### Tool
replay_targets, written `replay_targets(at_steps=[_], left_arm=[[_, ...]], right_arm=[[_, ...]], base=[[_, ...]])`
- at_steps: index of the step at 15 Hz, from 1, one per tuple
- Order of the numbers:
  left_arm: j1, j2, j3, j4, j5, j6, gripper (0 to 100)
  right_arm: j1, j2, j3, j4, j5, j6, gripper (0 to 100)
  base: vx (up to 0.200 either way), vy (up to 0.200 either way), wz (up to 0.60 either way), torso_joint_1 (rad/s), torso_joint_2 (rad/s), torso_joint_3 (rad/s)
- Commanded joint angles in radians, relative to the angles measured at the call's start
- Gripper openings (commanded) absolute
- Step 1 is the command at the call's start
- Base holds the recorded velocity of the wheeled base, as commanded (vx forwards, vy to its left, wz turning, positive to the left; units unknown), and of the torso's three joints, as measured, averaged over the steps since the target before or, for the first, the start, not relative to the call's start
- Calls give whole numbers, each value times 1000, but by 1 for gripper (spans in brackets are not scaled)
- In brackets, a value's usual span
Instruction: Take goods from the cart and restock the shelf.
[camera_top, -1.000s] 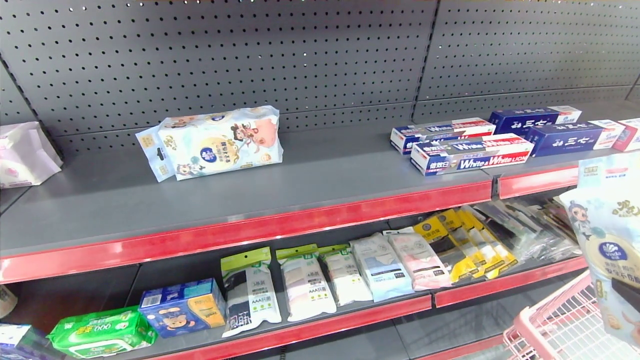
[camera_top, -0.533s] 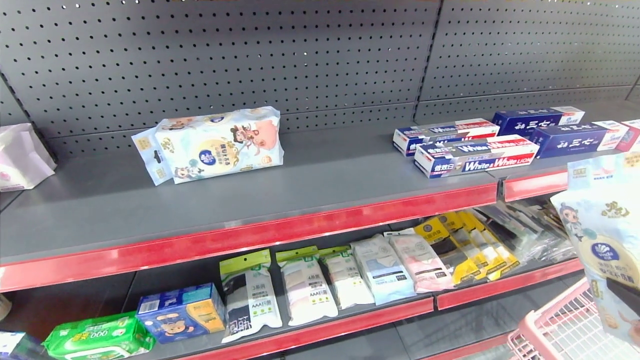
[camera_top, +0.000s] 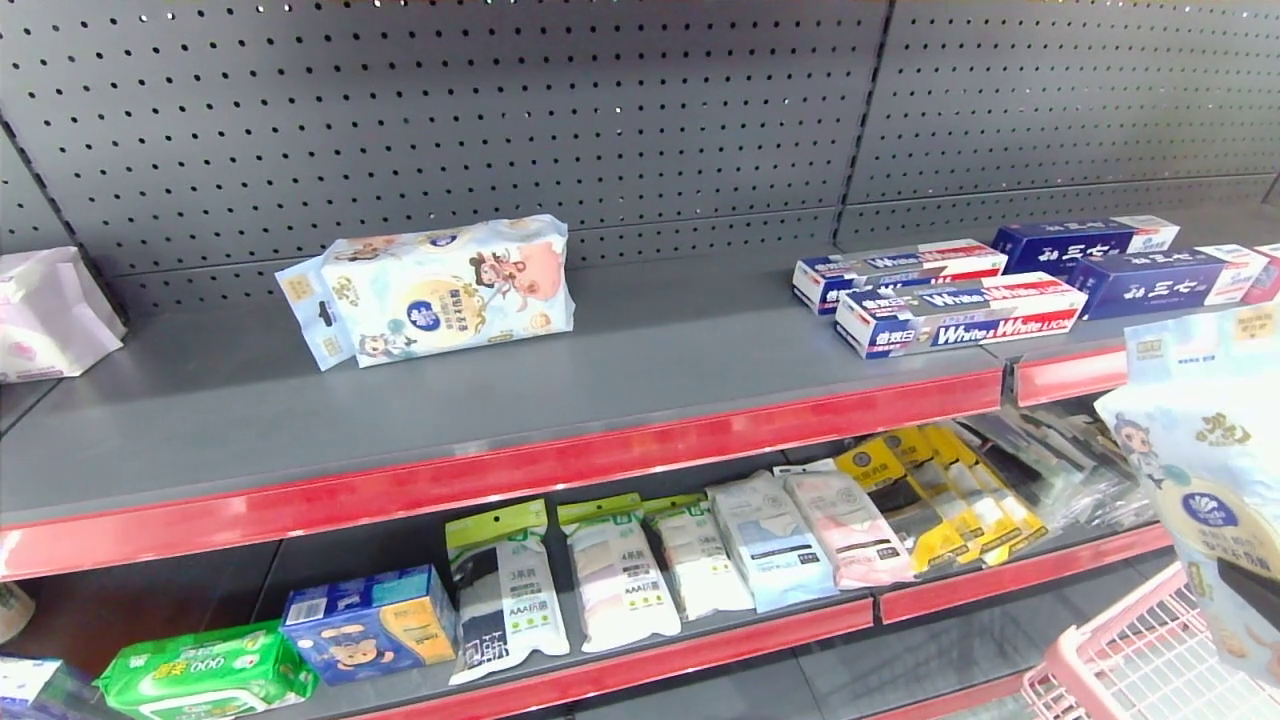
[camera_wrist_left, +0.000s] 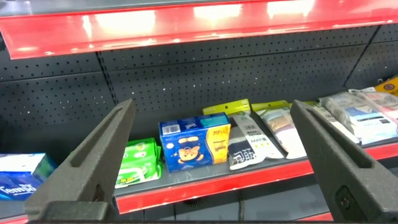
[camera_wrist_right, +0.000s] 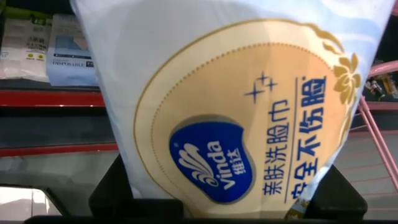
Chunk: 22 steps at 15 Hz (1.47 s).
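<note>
Shelf (camera_top: 650, 350) ahead; pack (camera_top: 1212, 470) in right hand (camera_wrist_right: 227, 205).

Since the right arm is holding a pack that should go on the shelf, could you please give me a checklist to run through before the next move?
1. Right gripper shut on held pack: ok.
2. Bare stretch of top shelf between shelved pack and toothpaste boxes: ok.
3. Left gripper open, empty, facing lower shelf: ok.
4. Held pack's bottom edge clear of pink cart: cannot tell.
</note>
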Motion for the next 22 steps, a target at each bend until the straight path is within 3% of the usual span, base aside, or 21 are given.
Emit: replay_targets(at_steps=[1, 4, 22], left_arm=[[0, 0, -1, 0, 0, 0, 100], [0, 0, -1, 0, 0, 0, 100], [0, 0, -1, 0, 0, 0, 100]], right_arm=[[1, 2, -3, 0, 1, -4, 0], [1, 5, 1, 0, 3, -15, 0], [1, 8, -6, 0, 3, -29, 0]], base=[[0, 0, 0, 0, 0, 0], [0, 0, 0, 57, -119, -72], [0, 0, 0, 204, -438, -239]])
